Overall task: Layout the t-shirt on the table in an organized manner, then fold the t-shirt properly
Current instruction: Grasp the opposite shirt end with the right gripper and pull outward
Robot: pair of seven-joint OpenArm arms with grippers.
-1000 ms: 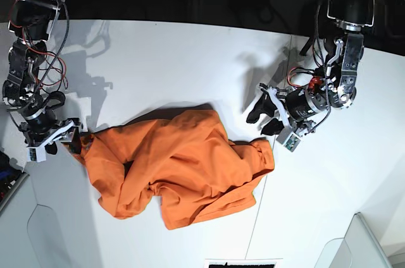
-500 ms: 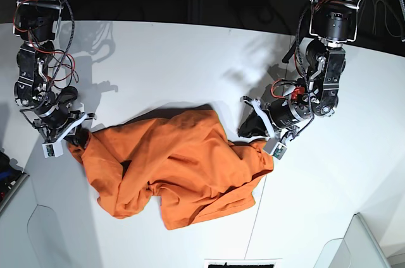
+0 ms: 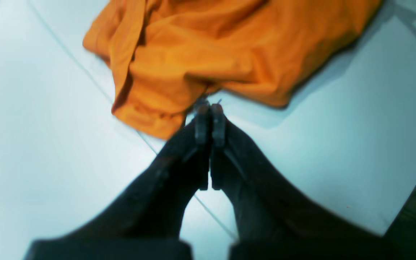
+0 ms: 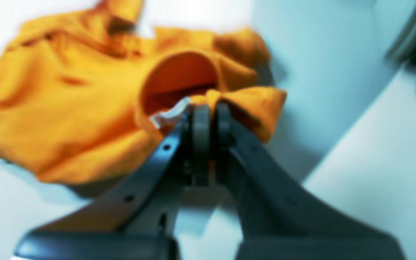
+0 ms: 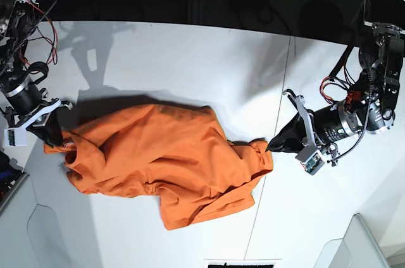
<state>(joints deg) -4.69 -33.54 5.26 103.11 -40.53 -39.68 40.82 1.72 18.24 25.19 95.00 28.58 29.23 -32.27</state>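
Note:
The orange t-shirt (image 5: 164,160) lies rumpled across the middle of the white table (image 5: 190,59), stretched out sideways. At its left end my right gripper (image 5: 56,145) is shut on the cloth. In the right wrist view the right gripper (image 4: 208,104) pinches a fold by the open collar of the t-shirt (image 4: 67,108), next to the white tag (image 4: 166,116). My left gripper (image 5: 271,146) is at the shirt's right end. In the left wrist view the left gripper (image 3: 209,106) is shut, its tips empty above the edge of the t-shirt (image 3: 211,47).
A thin seam (image 5: 278,110) runs across the table under the shirt's right end. Pale grey bins stand at the front left (image 5: 38,230) and front right (image 5: 364,243). A dark edge (image 5: 190,2) bounds the table's far side.
Both grippers went from open to shut. The right gripper pulled the collar end leftward, drawing the shirt out longer. The left gripper moved up and right to the shirt's right edge.

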